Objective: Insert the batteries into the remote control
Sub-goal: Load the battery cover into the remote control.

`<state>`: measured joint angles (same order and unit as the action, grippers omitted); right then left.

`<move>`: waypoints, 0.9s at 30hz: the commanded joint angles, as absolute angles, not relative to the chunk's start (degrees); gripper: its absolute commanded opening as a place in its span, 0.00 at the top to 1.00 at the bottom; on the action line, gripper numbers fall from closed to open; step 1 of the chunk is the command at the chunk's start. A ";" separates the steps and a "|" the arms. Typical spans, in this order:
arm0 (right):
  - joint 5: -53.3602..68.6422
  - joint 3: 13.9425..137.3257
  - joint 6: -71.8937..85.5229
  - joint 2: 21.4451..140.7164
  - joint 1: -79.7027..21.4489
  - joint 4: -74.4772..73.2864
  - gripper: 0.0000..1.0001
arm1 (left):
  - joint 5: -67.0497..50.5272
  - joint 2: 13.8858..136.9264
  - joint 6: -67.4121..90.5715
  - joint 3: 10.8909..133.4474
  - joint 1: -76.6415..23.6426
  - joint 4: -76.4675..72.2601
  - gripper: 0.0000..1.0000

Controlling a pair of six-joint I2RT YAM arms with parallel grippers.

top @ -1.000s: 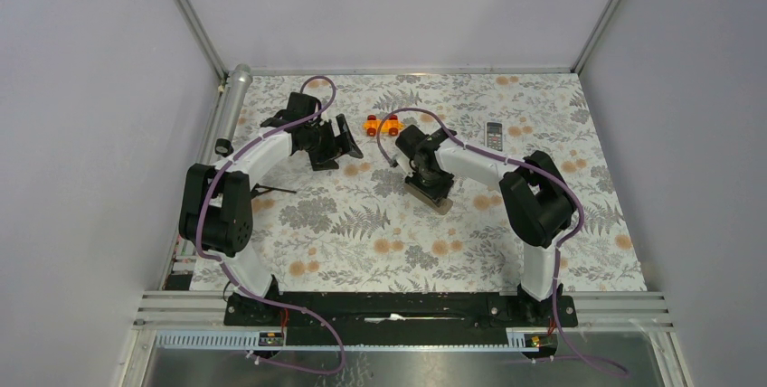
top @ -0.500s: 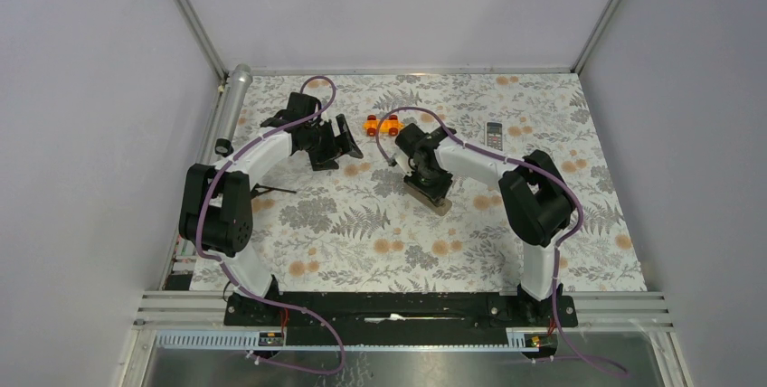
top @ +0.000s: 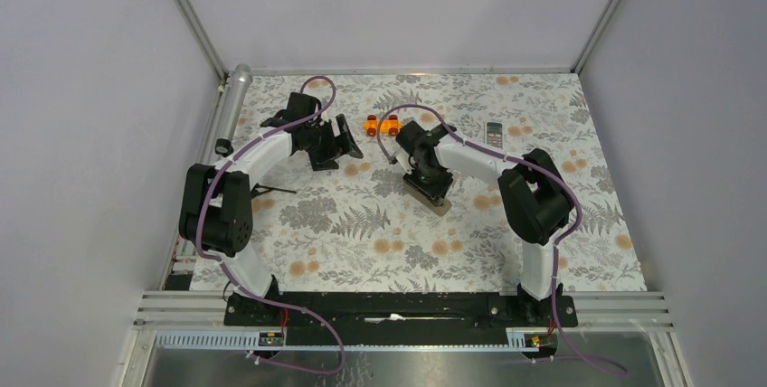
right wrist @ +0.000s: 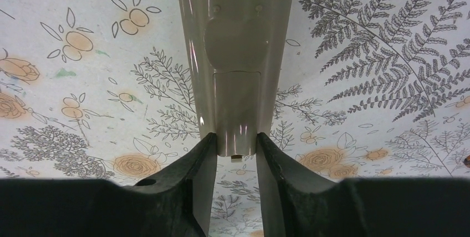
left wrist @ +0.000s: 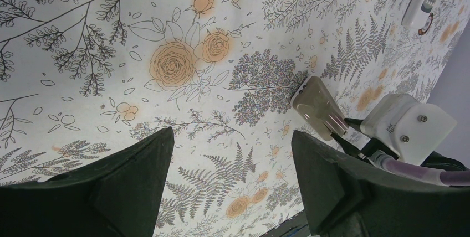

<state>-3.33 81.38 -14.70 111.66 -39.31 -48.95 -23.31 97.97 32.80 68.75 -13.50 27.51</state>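
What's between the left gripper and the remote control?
Nothing: only bare floral table cover between left gripper and remote control, seen from the left wrist.

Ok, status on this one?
Left gripper open, empty. Right gripper pinching end of remote control, back up, cover on. No loose batteries seen on mat. Nothing blocking.

Grey walls [top: 90, 89] enclosing floral-patterned tabletop [top: 362, 256]; aluminium corner posts [top: 189, 12] rising at back; metal rail [top: 624, 307] running along near edge; soft even light falling overall.
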 commanded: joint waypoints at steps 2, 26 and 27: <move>-0.25 84.07 -13.49 109.75 -38.50 -50.83 0.57 | -22.35 95.93 31.90 69.34 -13.10 27.51 0.17; 8.58 63.55 28.49 91.67 -29.09 -32.25 0.73 | -33.52 100.43 34.24 68.44 -18.63 18.61 0.18; 9.76 62.12 29.15 91.10 -29.10 -29.47 0.77 | -33.88 101.05 34.74 68.53 -19.15 18.29 0.19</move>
